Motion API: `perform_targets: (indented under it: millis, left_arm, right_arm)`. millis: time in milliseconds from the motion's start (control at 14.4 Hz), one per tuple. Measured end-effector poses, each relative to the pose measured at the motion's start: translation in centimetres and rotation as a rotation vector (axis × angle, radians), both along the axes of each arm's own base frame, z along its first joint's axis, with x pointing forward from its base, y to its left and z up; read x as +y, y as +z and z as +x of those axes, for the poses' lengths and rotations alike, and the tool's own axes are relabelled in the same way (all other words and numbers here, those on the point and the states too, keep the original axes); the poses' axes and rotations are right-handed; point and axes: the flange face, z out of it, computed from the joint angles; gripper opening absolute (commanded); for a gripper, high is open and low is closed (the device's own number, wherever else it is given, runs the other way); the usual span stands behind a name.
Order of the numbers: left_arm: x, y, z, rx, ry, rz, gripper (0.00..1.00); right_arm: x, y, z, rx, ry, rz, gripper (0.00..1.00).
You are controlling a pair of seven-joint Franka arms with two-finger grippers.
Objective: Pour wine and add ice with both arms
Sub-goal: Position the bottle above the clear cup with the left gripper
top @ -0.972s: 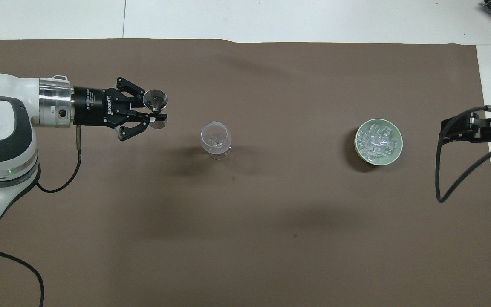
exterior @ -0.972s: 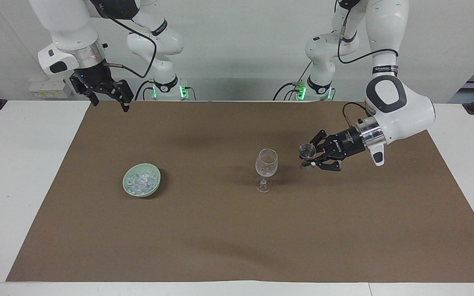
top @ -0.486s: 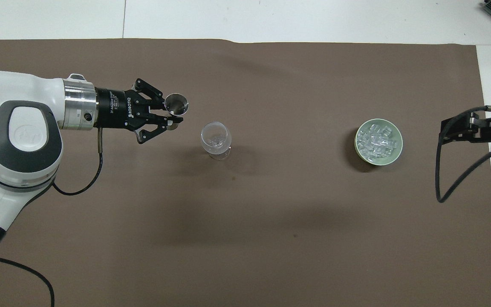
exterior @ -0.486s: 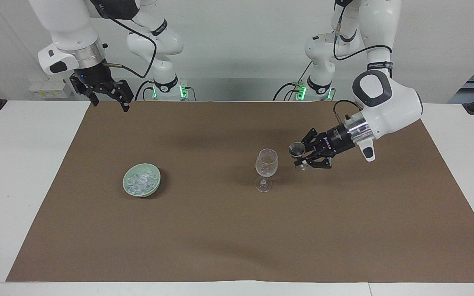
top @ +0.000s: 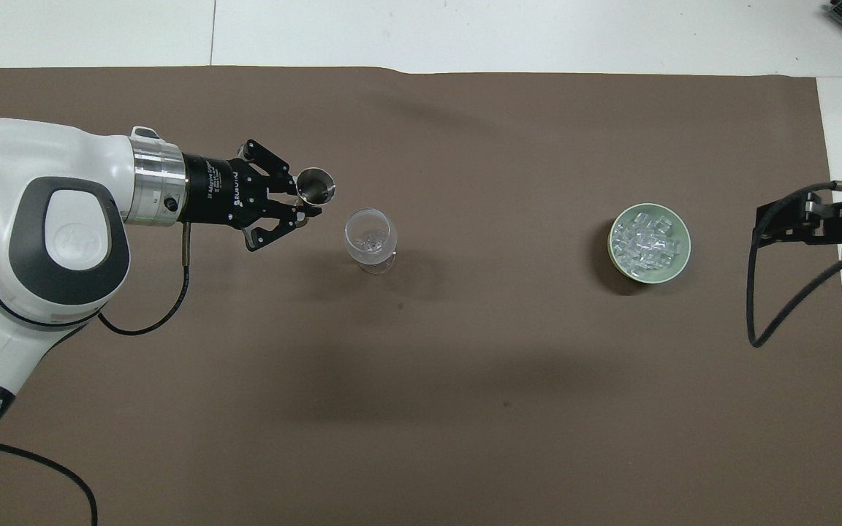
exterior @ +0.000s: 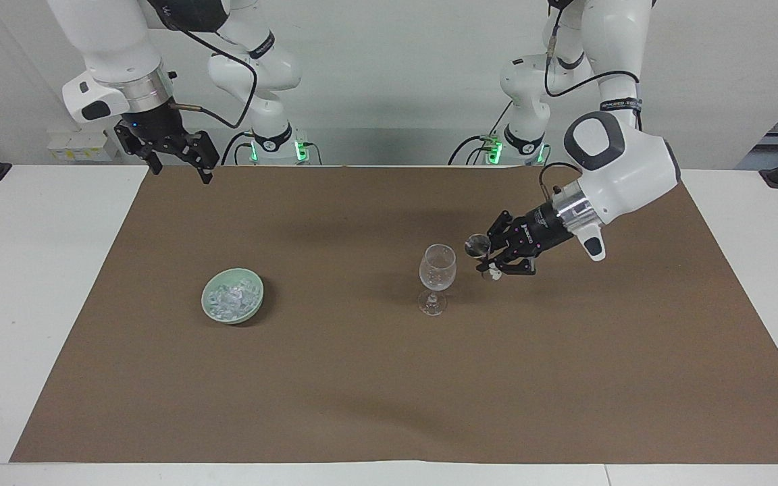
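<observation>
A clear wine glass [exterior: 437, 275] [top: 370, 238] stands upright near the middle of the brown mat, with a few ice chunks in its bowl. My left gripper [exterior: 489, 260] [top: 307, 206] is shut on a small metal measuring cup [exterior: 477, 246] [top: 316, 186], held in the air beside the glass's rim, toward the left arm's end. A heap of ice [exterior: 230, 298] [top: 646, 240] lies in a pale green bowl [exterior: 254, 306] [top: 617, 256] toward the right arm's end. My right gripper [exterior: 181, 156] [top: 779, 220] is open and waits high over the mat's edge at its own end.
The brown mat [exterior: 389, 378] covers most of the white table [exterior: 24, 283]. A black cable [top: 779, 307] loops down from the right arm near the bowl.
My left gripper has carried the measuring cup toward the wine glass, from well to its side to just beside its rim. The right arm has not moved.
</observation>
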Motion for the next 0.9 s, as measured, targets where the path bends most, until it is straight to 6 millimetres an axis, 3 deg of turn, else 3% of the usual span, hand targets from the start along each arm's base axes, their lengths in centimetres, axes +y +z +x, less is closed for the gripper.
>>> perform_targets:
  millis: [902]
  left_arm:
    - [-3.6,0.6,-1.3,-0.059,-0.053,0.182,0.00]
  right_arm:
    - [0.0,0.0,0.0,0.000,0.000,0.000,1.00]
